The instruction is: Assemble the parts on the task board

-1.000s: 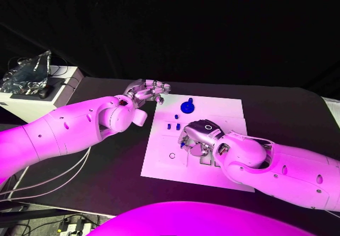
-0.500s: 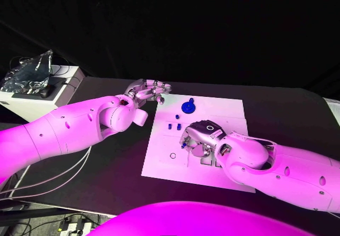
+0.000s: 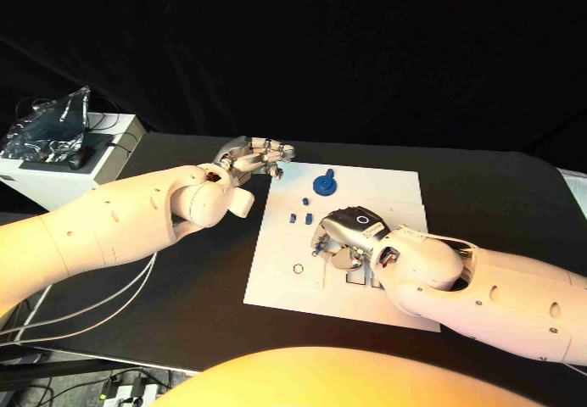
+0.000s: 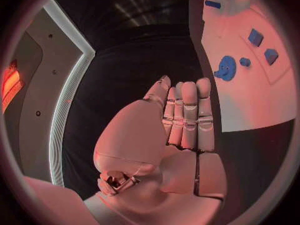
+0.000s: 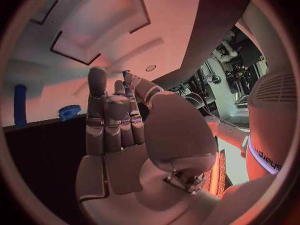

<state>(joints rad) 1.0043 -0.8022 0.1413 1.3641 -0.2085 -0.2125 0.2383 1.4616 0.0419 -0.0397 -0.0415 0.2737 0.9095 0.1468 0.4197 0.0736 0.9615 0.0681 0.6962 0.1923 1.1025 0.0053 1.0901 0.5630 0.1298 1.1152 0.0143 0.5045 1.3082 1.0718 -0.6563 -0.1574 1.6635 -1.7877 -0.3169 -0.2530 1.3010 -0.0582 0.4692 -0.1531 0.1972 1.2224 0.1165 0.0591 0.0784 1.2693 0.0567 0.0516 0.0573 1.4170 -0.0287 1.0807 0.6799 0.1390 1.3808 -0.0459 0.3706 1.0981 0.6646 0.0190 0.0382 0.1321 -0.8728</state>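
Task board [image 3: 282,280] — right robot hand [image 3: 343,237] overhead

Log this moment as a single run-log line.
left hand: off the board's far left corner, holding nothing | right hand: over task board, small blue part at its fingertips | round blue part: on board, untouched

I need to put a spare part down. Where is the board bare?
The task board is bare along its near-left stretch, around the small ring. It is crowded in the middle, under the right hand, and by the blue disc.
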